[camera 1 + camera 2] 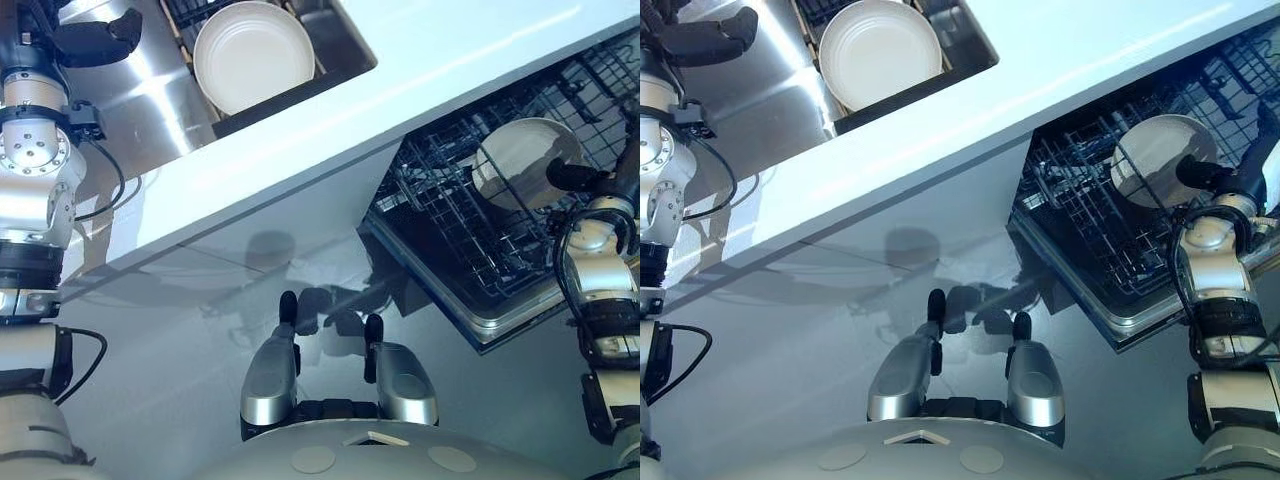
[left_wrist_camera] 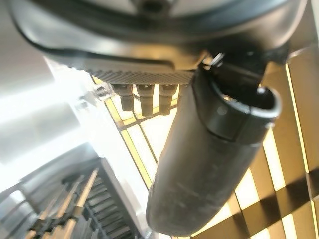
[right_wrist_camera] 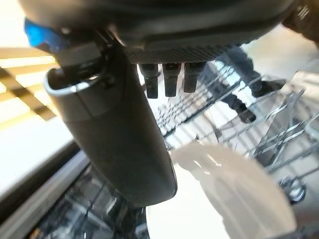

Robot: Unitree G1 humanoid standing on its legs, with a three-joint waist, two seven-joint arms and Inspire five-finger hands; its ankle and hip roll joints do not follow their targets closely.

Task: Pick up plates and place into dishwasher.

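Plate at hand: a white plate [image 1: 520,160] is by the right hand [image 1: 578,178] in the pulled-out dishwasher rack [image 1: 450,235]. It is tilted up on edge among the wire tines.
Right hand: its thumb lies across the plate's face and its fingers are off to the side of the plate. It looks open, not clamped on the rim, which the right wrist view supports.
Seating: I cannot tell whether the plate's lower edge already rests fully between the tines.
Plate waiting: a second white plate [image 1: 254,55] lies flat in the dark drying rack [image 1: 270,108] set in the steel sink [image 1: 150,100], well apart from the dishwasher.
Left hand: the left hand [image 1: 95,42] hovers above the sink, beside the waiting plate and not touching it. Its fingers are relaxed and hold nothing.
Counter: the white counter [image 1: 400,90] runs between the sink and the dishwasher, and I see no plates on it.
Done so far: by my reading, one plate is set down. No other plate is visible in the part of the dishwasher rack that shows.
Left to do: move the right hand clear of this plate, then fetch the plate from the sink and slot it in too.
Progress: roughly the middle of the job, judging by one plate at the rack and one not yet picked up.
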